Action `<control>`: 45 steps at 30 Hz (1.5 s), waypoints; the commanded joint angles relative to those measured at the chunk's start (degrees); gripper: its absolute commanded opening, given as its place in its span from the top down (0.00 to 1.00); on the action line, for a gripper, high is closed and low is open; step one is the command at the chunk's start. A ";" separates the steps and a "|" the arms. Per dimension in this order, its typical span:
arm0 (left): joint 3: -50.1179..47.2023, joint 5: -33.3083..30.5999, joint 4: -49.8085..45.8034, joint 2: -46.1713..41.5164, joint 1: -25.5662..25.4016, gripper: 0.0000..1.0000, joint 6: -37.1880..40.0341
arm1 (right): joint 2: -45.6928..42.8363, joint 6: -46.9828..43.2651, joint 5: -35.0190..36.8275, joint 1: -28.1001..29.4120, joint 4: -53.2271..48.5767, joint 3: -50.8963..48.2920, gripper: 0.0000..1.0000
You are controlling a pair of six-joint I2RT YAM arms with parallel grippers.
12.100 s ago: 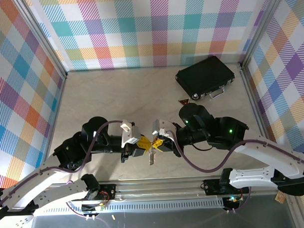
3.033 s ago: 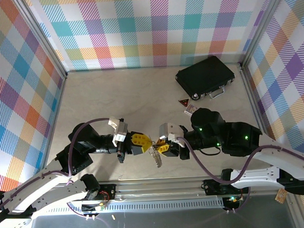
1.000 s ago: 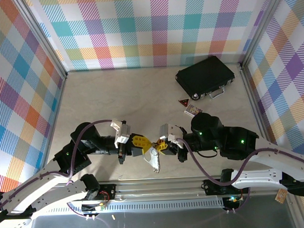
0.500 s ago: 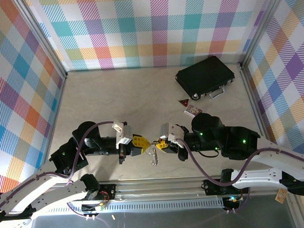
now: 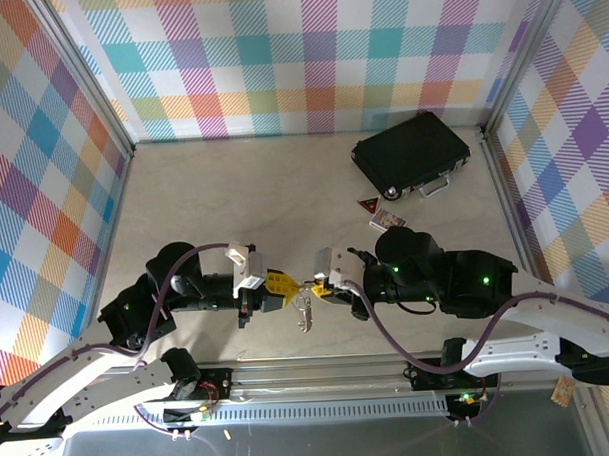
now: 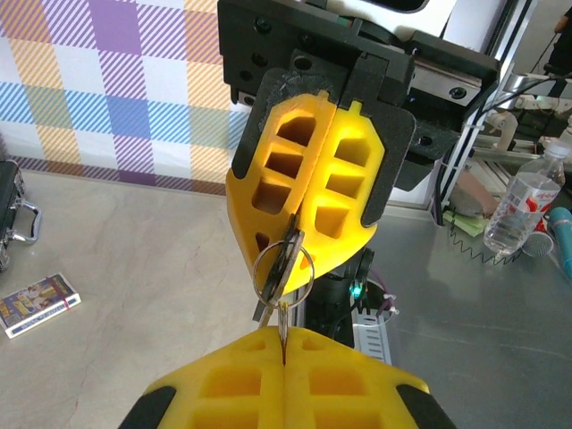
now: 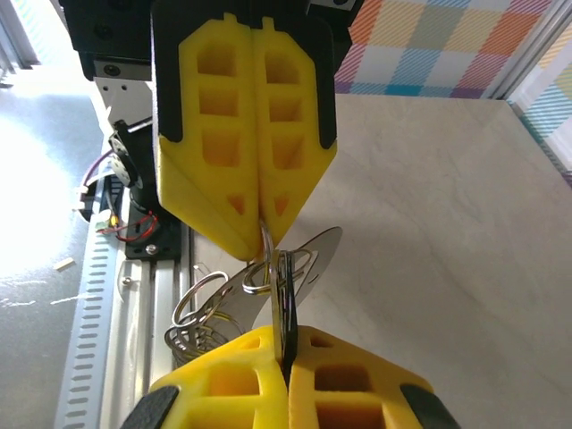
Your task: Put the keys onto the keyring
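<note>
Fingertip to fingertip above the table, the left gripper (image 6: pixel 283 338) is clamped shut on the rim of a wire keyring (image 6: pixel 282 267). Facing it, the right gripper (image 7: pixel 287 332) pinches a flat key (image 7: pixel 286 304) edge-on, the blade lying across the ring just past its fingertips. Further keys (image 5: pixel 304 313) and looped rings dangle beneath both grippers. A black case (image 5: pixel 410 152) and a small card (image 5: pixel 386 220) lie well beyond the right gripper.
</note>
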 commanded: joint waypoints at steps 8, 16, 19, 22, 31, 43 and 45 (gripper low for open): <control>-0.85 -1.55 -2.82 1.47 -0.12 1.00 0.57 | 4.46 -4.53 16.87 3.43 -2.25 6.06 1.00; -3.51 -3.57 0.00 0.11 -0.12 0.86 -2.17 | 4.89 -5.08 20.44 4.16 -2.18 6.35 1.00; -5.15 -5.34 0.60 -1.48 -0.12 0.72 -3.39 | 4.59 -4.91 20.66 4.12 -2.12 6.34 1.00; -6.92 -7.24 2.36 -3.51 -0.13 0.62 -4.34 | 4.73 -4.82 20.95 4.10 -2.78 6.73 1.00; -9.14 -14.07 4.35 -5.51 -0.12 0.39 -8.64 | 7.55 -1.94 24.68 3.83 -7.20 9.62 1.00; -12.32 -17.11 6.63 -7.36 -0.11 0.08 -12.66 | 11.58 3.47 18.25 -4.72 -9.23 11.00 1.00; -12.63 -17.47 6.33 -7.72 -0.13 0.05 -12.72 | 12.32 4.01 16.22 -6.65 -9.18 11.13 1.00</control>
